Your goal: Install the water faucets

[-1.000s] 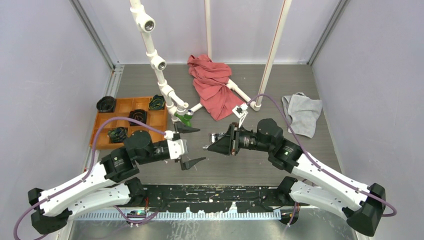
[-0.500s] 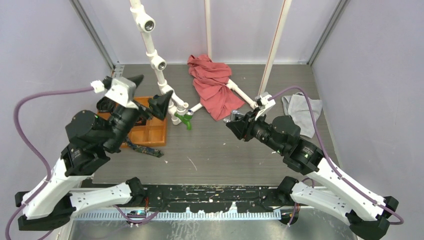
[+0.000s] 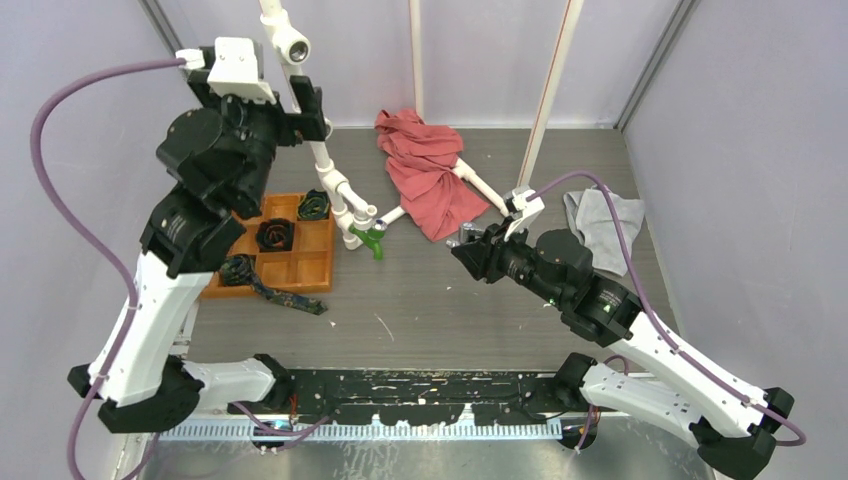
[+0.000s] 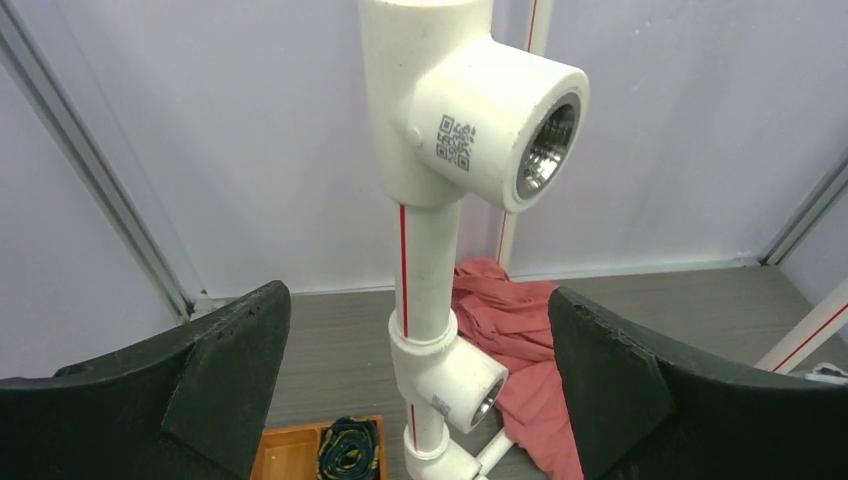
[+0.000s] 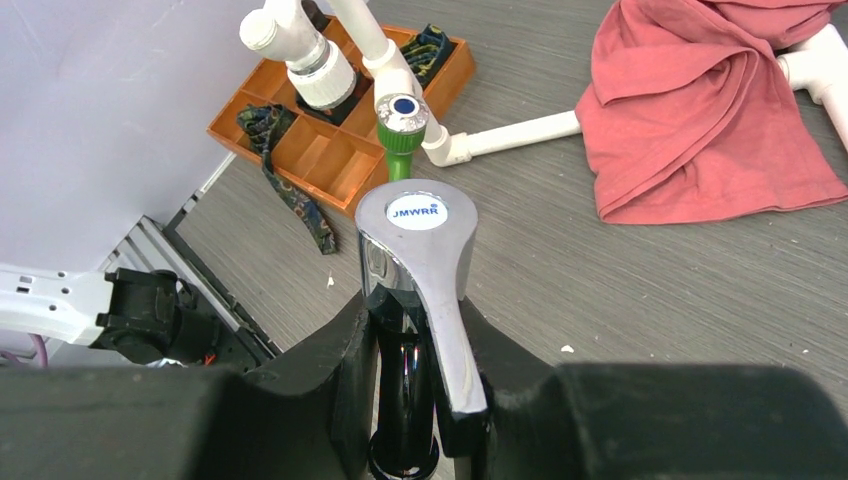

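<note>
My right gripper is shut on a shiny silver water faucet, held above the table to the right of the pipe's foot. A green tap sits at the lowest fitting of the white pipe. My left gripper is raised high and open, one finger on each side of the pipe without touching it. An open tee fitting is above the fingers and another is below them.
An orange tray of rolled dark fabric lies left of the pipe, a patterned strip hanging over its front. A red cloth covers the pipe's base bar, a grey cloth lies right. Thin white poles rise behind.
My left arm swung up from the table's middle to the upper pipe, jaws open throughout. My right arm drew back to the right with the faucet, then held still.
</note>
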You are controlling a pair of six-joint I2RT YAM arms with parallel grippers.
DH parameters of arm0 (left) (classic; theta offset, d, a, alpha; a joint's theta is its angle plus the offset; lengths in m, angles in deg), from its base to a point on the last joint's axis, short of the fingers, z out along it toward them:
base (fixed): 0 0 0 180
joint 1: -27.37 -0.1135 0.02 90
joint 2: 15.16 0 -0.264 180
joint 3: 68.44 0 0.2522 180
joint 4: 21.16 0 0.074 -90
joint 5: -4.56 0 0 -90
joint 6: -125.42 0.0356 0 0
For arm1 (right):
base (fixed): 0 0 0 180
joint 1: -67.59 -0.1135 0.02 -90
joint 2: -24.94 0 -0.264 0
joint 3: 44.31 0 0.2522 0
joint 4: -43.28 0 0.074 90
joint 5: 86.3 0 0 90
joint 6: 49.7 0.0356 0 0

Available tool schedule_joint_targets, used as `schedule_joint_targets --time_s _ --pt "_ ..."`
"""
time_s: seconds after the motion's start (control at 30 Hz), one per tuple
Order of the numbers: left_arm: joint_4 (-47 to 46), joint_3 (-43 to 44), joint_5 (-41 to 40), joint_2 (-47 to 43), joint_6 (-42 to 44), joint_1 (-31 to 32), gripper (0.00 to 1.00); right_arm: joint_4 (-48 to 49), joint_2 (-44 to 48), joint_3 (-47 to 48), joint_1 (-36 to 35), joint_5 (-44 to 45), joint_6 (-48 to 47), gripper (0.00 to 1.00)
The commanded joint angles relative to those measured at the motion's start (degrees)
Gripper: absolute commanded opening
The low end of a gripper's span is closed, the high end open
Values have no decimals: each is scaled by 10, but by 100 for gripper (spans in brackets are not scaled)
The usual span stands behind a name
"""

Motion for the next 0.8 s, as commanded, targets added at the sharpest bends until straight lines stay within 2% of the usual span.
schedule_joint_targets --time_s 0.0,0.13,0.3,0.63,0.7,0.77 --pt "58 62 115 32 -63 -62 99 32 14 9 -1 -6 6 0" --pt "28 37 225 37 -102 -134 99 27 15 9 -1 -11 5 0" --pt "-8 20 360 50 -160 -208 88 16 21 5 -1 -7 5 0" --pt "-74 -26 442 65 -188 -234 39 9 26 -6 -1 -5 10 0" --pt "-79 -31 460 65 -189 -235 28 9 25 -8 -1 -3 10 0" --pt "-83 -35 485 66 -189 -237 12 9 27 -9 -1 0 10 0"
